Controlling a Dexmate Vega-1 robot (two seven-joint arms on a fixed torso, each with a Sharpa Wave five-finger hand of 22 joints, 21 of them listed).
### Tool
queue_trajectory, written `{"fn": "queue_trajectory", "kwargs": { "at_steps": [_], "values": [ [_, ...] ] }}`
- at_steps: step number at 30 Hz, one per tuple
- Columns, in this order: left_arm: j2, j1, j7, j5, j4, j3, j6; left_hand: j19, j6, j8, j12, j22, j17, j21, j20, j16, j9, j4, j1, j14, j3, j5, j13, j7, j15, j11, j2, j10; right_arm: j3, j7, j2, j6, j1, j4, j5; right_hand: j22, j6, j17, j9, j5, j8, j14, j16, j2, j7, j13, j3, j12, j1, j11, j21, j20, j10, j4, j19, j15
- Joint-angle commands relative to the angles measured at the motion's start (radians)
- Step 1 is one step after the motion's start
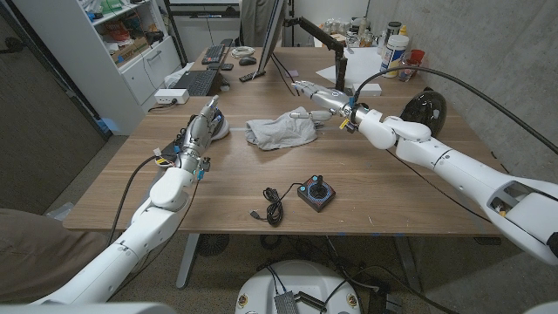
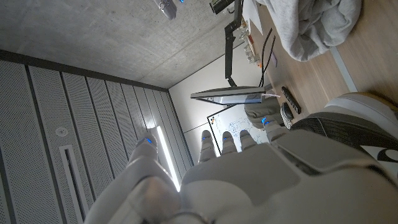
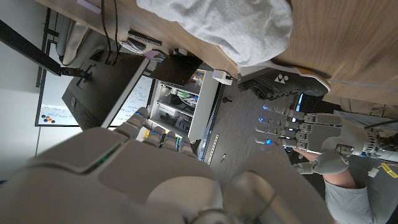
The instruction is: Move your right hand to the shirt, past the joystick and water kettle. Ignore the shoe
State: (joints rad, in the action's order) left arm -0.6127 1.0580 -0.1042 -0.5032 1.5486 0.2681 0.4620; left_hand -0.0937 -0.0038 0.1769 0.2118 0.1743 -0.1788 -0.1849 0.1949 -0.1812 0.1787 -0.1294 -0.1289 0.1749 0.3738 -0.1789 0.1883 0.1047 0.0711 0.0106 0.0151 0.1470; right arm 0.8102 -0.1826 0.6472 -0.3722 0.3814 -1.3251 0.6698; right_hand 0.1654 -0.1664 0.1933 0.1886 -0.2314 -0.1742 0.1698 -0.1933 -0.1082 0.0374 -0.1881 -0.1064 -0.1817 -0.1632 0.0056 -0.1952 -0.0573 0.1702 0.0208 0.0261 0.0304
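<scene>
Left hand (image 1: 202,125) hovers well above the left part of the wooden table (image 1: 218,187), fingers extended and apart, holding nothing; the left wrist view shows the same hand (image 2: 249,180) from behind with its fingertips spread. A white and dark shoe (image 1: 220,127) lies just beside this hand on its right side; whether they touch cannot be told. The shoe (image 2: 351,124) also appears close to the hand in the left wrist view.

Farther right, near the table's centre, a crumpled grey shirt (image 1: 281,131) lies on the wood. It also shows in the left wrist view (image 2: 314,25) and in the right wrist view (image 3: 230,28).

Near the front edge, right of centre, a black joystick (image 1: 316,193) with a black knob sits on the table, its black cable (image 1: 273,206) coiled to its left.

Right hand (image 1: 316,96) is at the far right edge of the shirt, fingers extended and apart, gripping nothing. Fingertips reach over the cloth; contact cannot be confirmed. The right arm (image 1: 436,153) runs back toward the near right corner.

A black water kettle (image 1: 425,108) stands at the right side of the table, behind the right forearm. Keyboards (image 1: 193,82) and a monitor (image 1: 272,39) occupy the far left and far centre.
</scene>
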Motion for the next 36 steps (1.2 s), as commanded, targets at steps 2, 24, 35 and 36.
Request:
{"fn": "queue_trajectory", "kwargs": {
  "at_steps": [2, 24, 35, 36],
  "values": [
    [0.004, 0.009, -0.011, -0.001, 0.007, -0.009, 0.007, -0.005, -0.013, -0.004, 0.005, 0.001, -0.002, -0.005, 0.004, -0.003, 0.002, -0.006, -0.013, 0.017, 0.002, -0.001, 0.005, 0.007, -0.005, -0.001, -0.001, -0.006, 0.021, 0.003, -0.019, -0.004, -0.025, 0.022, 0.016, 0.003, -0.052, 0.003, 0.004, 0.0, -0.002, 0.081, 0.001, 0.003, 0.001, -0.004, 0.007, -0.005, 0.006, -0.006, 0.004, -0.005, 0.025, 0.0, 0.005, -0.001],
    [0.007, 0.025, -0.029, -0.002, 0.012, -0.029, 0.015, -0.003, -0.02, 0.001, 0.003, 0.001, -0.002, -0.006, 0.0, -0.001, 0.001, -0.007, -0.016, 0.026, 0.004, -0.001, 0.005, 0.003, -0.006, -0.001, 0.001, -0.005, 0.084, -0.004, -0.082, -0.019, -0.099, 0.134, 0.027, 0.003, -0.059, 0.002, 0.004, -0.004, -0.007, 0.09, 0.002, 0.011, -0.002, -0.004, 0.008, -0.004, 0.004, -0.006, 0.007, -0.005, 0.039, 0.0, 0.009, -0.003],
    [0.009, 0.025, -0.028, -0.004, 0.008, -0.031, 0.015, -0.003, -0.02, 0.003, 0.004, 0.001, -0.002, -0.007, 0.0, -0.002, 0.001, -0.008, -0.018, 0.027, 0.004, -0.001, 0.005, 0.003, -0.006, 0.001, 0.001, -0.007, 0.119, -0.019, -0.105, -0.044, -0.131, 0.183, 0.038, 0.003, -0.059, 0.002, 0.004, -0.006, -0.011, 0.101, 0.005, 0.015, 0.004, -0.004, 0.008, -0.003, 0.002, -0.008, 0.009, -0.005, 0.051, -0.001, 0.015, 0.002],
    [0.009, 0.025, -0.028, -0.004, 0.007, -0.031, 0.016, -0.003, -0.02, 0.003, 0.003, 0.001, -0.002, -0.007, 0.0, -0.002, 0.001, -0.008, -0.018, 0.026, 0.004, -0.001, 0.005, 0.003, -0.006, 0.001, 0.001, -0.005, 0.12, -0.019, -0.105, -0.045, -0.132, 0.184, 0.038, 0.003, -0.054, 0.002, 0.004, -0.006, -0.014, 0.104, 0.005, 0.016, 0.006, -0.005, 0.008, -0.001, 0.002, -0.009, 0.01, -0.005, 0.057, -0.001, 0.016, 0.003]
  ]
}}
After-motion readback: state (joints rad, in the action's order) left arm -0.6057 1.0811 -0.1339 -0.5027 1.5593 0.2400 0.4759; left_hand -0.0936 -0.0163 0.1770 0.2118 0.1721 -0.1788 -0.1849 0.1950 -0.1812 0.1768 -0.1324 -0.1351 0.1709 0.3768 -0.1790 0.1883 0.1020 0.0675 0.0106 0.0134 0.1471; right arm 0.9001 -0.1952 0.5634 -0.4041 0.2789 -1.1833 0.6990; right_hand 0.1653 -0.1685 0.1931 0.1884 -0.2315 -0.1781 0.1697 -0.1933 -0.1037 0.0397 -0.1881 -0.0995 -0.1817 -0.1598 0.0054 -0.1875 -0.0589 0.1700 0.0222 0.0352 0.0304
